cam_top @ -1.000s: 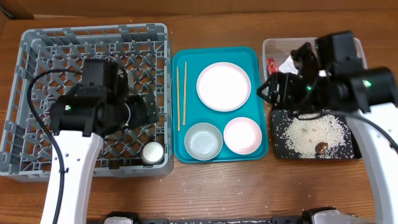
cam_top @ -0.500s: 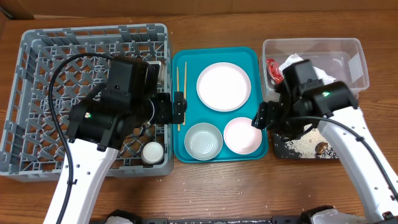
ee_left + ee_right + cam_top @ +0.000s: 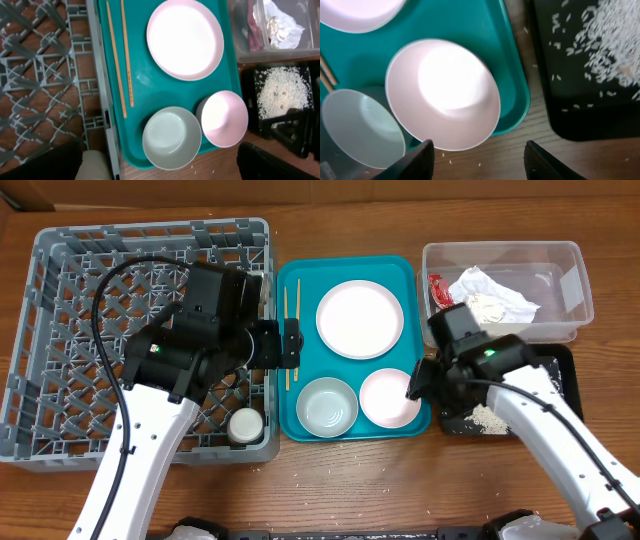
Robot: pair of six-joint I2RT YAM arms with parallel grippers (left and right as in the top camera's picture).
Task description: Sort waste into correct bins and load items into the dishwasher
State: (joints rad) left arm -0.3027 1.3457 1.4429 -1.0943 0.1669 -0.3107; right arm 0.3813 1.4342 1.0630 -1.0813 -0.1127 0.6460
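Wooden table (image 3: 340,480) carries, side by side, a square grey plastic dish rack (image 3: 45,330) with a lattice floor and a smooth teal tray (image 3: 410,275). At the teal tray's 3 o'clock a clear round-cornered tub (image 3: 572,275) sits beside a shallow black tray (image 3: 566,370). On the teal tray are a round pale plate (image 3: 360,318) at 1 o'clock and a grey-green bowl (image 3: 327,406) at 6 o'clock. A glossy pink bowl (image 3: 388,397) sits just beside it at 5 o'clock, and 2 thin wooden chopsticks (image 3: 297,300) lie lengthwise at 9 o'clock. A small white cup (image 3: 245,423) stands in the rack's 5 o'clock corner. The tub holds a crumpled white napkin (image 3: 495,295) and a shiny red wrapper (image 3: 435,288) at its 9 o'clock end. The left gripper (image 3: 290,346) hangs over the rack's right wall and the teal tray's left rim, jaws spread wide and empty, covering part of the chopsticks. The right gripper (image 3: 418,380) sits at the pink bowl's 3 o'clock rim, its fingers (image 3: 415,162) apart with that rim still below them and nothing clamped. Its arm hides most of the black tray, leaving a patch of white rice (image 3: 487,418) showing. Against 1 second earlier, the left gripper has moved from the rack's interior to the tray edge. The right arm has left the tub, exposing its contents, and its jaws have narrowed.
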